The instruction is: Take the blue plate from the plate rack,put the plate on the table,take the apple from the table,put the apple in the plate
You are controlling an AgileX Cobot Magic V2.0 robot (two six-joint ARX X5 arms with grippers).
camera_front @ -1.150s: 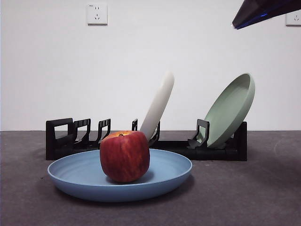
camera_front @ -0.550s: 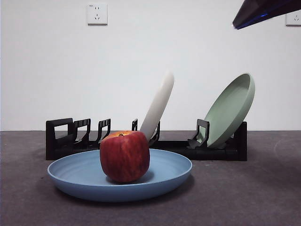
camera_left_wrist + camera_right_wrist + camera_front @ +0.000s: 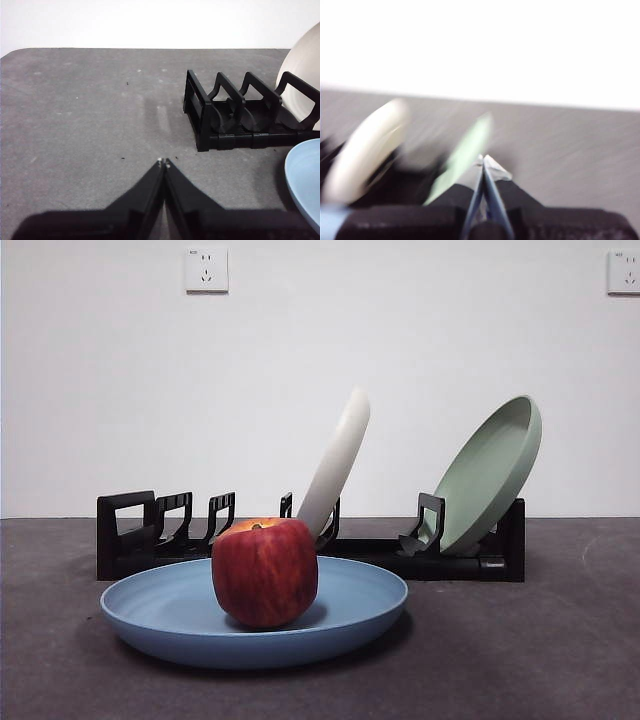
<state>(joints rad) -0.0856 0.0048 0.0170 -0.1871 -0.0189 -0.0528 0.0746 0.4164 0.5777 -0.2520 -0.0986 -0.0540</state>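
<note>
Apple sitting in the blue plate; we are judging the task finished.

We are looking across the table [image 3: 560,660], where the plate rack [image 3: 130,535] is holding a cream-white plate [image 3: 338,460] and a pale green plate [image 3: 490,475] leaning in its slots. In front of the rack the blue plate [image 3: 180,615] is lying flat on the table, and the apple [image 3: 265,572] is resting upright inside it. We are seeing the left gripper [image 3: 163,162] with jaws pressed together, empty, low over bare table beside the rack's end. The right gripper [image 3: 484,160], in a blurred wrist view, is also closed on nothing. No step is remaining, we think; the next move is calling only for parking both arms clear.
</note>
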